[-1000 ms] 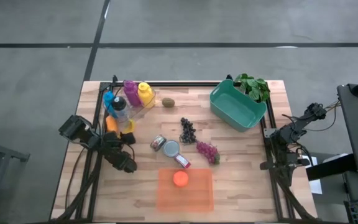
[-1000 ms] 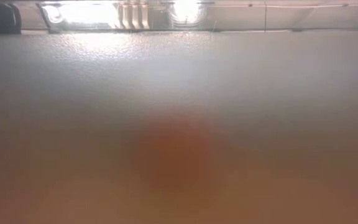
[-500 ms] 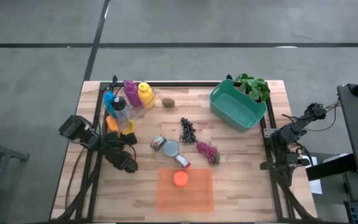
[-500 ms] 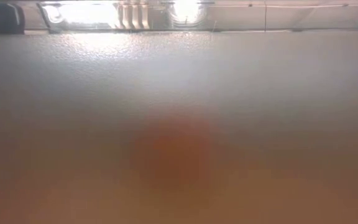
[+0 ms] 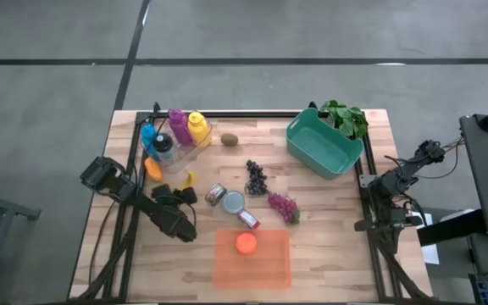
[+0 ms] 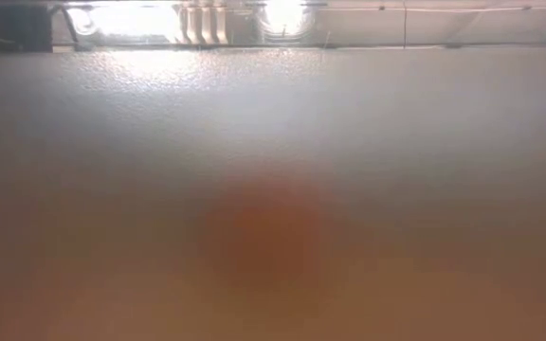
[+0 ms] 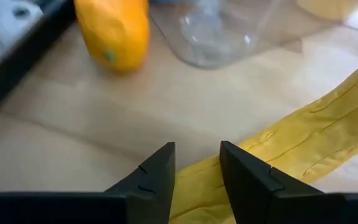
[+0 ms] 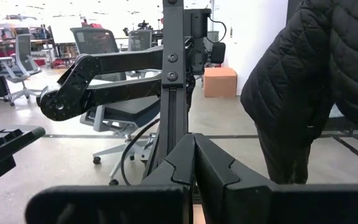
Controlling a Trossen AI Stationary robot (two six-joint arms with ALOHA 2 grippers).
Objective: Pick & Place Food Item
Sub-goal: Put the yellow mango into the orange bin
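banana point(image 7: 303, 158) held flat on the table's left side, beside the clear bottle point(image 7: 219, 31) and orange point(image 7: 114, 31) | left gripper point(image 7: 194, 174) clenched on it, moving it low over the table | right gripper point(image 8: 194, 168) clenched empty, parked off the right edge

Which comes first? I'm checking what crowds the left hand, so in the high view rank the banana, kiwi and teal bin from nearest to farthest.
From the left hand:
1. Banana, right at its fingertips.
2. Kiwi, farther back, mid-table.
3. Teal bin, far right side.
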